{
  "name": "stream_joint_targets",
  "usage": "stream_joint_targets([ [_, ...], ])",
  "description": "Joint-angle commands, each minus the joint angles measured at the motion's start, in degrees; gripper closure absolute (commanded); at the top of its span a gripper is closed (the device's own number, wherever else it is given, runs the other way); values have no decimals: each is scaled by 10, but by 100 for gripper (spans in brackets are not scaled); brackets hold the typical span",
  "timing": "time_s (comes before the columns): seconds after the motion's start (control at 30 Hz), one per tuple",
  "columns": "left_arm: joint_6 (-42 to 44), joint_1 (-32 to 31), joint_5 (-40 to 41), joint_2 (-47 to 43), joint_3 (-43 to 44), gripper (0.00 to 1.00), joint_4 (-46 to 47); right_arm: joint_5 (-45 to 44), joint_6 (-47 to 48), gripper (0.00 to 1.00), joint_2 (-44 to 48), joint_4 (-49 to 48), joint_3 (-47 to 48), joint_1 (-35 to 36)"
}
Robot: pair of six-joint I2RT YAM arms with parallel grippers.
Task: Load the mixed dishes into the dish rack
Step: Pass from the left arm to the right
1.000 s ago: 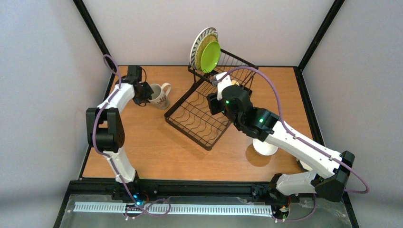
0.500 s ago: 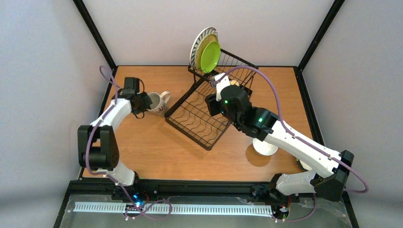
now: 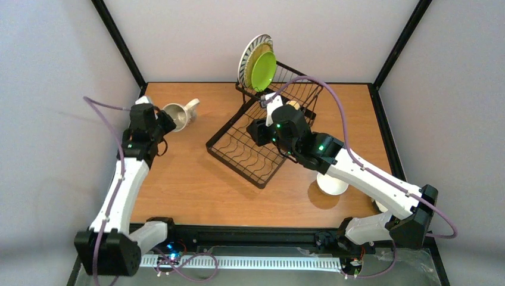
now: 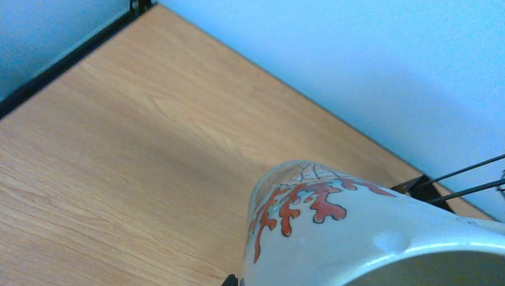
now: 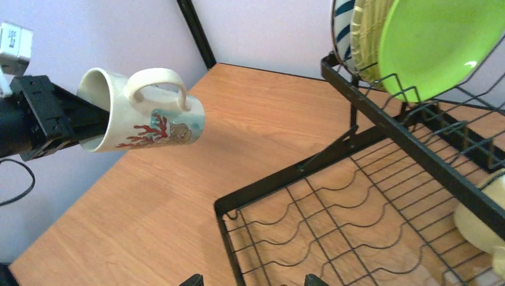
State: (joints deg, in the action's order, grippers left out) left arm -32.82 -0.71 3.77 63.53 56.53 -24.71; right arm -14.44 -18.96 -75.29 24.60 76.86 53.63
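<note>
- My left gripper [image 3: 164,121] pinches the pale, coral-printed ceramic mug [image 5: 158,128] by its rim, airborne left of the black wire dish rack [image 3: 232,165].
- Right gripper [image 5: 250,279]: spread, empty.
- Rim-only pinch may let it slip.

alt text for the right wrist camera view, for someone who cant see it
The left hand holds a cream mug with a red coral print sideways above a wooden table. At the picture's right stands a black wire dish rack, with a green plate, a woven plate and a striped plate upright at its back.
</note>
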Motion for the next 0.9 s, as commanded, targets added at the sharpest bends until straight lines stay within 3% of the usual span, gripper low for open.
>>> stream_joint_targets([
  [0.0,2,-3,40,-87,-17,100,81,45,-75,2,2,-33,5,-4],
  [0.2,-5,-6,72,-194,-55,100,96,79,-155,1,15,-119,-43,-4],
  [0.4,5,-10,40,-253,-63,100,112,138,-230,1,-5,-219,-61,-4],
  [0.63,82,-11,-156,-285,-50,100,129,217,-276,1,-40,-239,-13,-4],
  [0.87,108,-10,-347,-260,-28,100,111,282,-315,1,-10,-189,17,-15],
])
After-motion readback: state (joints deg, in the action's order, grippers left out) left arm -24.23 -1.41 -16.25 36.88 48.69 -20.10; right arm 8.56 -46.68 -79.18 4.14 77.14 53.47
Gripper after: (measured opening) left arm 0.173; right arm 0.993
